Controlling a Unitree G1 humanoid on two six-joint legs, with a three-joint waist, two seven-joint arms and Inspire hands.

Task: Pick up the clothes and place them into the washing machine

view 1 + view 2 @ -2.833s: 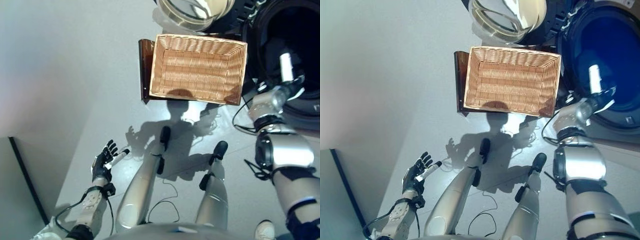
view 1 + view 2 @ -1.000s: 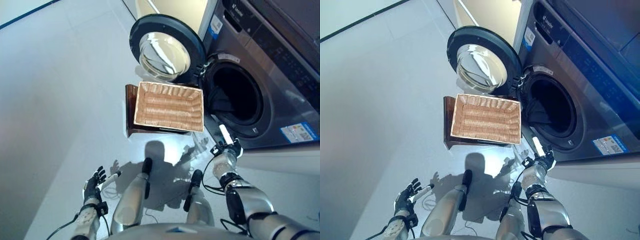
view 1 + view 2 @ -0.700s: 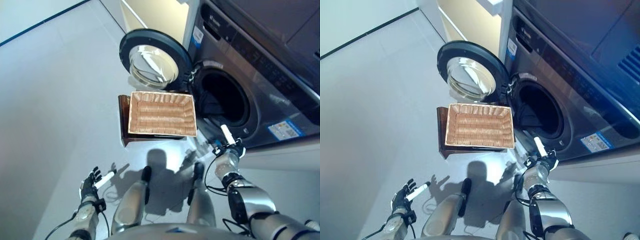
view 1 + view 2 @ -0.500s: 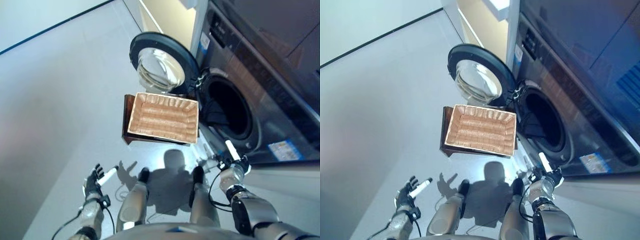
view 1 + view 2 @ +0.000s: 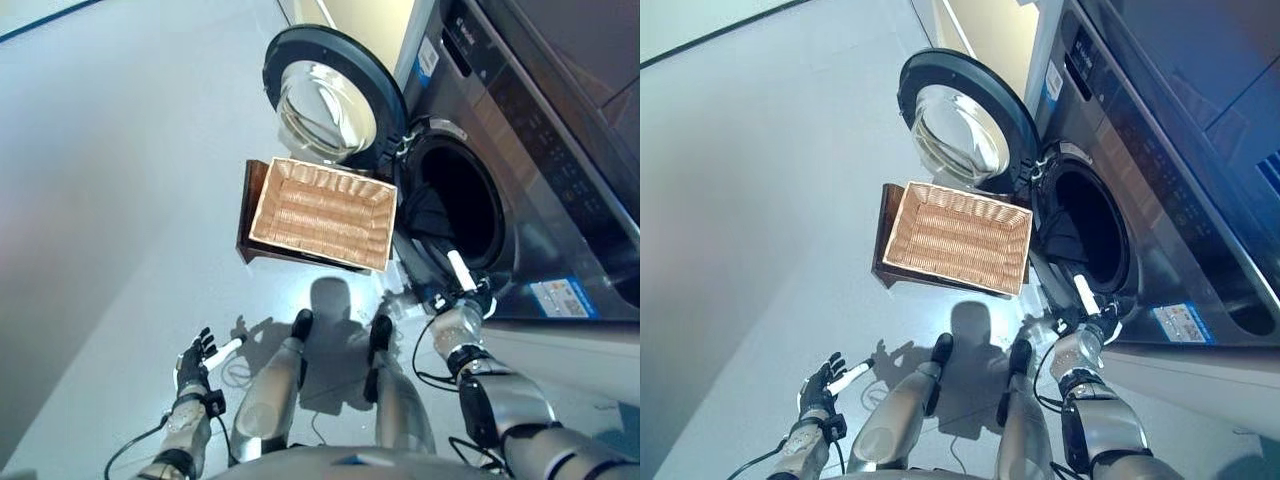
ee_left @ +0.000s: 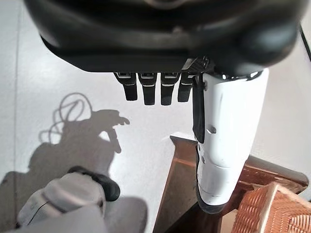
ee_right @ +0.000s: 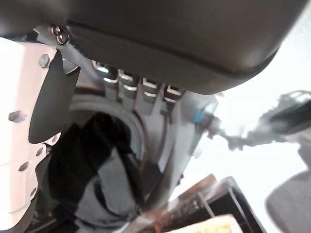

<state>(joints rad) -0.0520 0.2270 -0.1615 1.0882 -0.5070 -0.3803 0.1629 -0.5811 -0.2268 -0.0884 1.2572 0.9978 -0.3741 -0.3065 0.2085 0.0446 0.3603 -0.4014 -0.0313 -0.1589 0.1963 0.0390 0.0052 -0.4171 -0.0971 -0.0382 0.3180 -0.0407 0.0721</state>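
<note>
Clothes [image 7: 99,179] sitting inside the washing machine [image 5: 520,150] drum: dark and grey fabric bunched at the lower part of the opening, visible past the right hand [image 5: 1087,325] in its wrist view. Round glass door [image 5: 327,100] of the machine swung fully open, standing on the far side of the wicker basket [image 5: 322,212]. Basket just beside the drum opening, resting on a dark brown stand [image 5: 252,200], nothing visible inside it. Right hand just in front of the machine, below the drum opening, fingers straight and relaxed, white-covered thumb pointing up toward the drum, holding nothing. Left hand [image 5: 197,360] well apart from the machine, low over grey floor [image 5: 120,200], on the near side of the basket, fingers spread straight, white thumb out, holding nothing.
</note>
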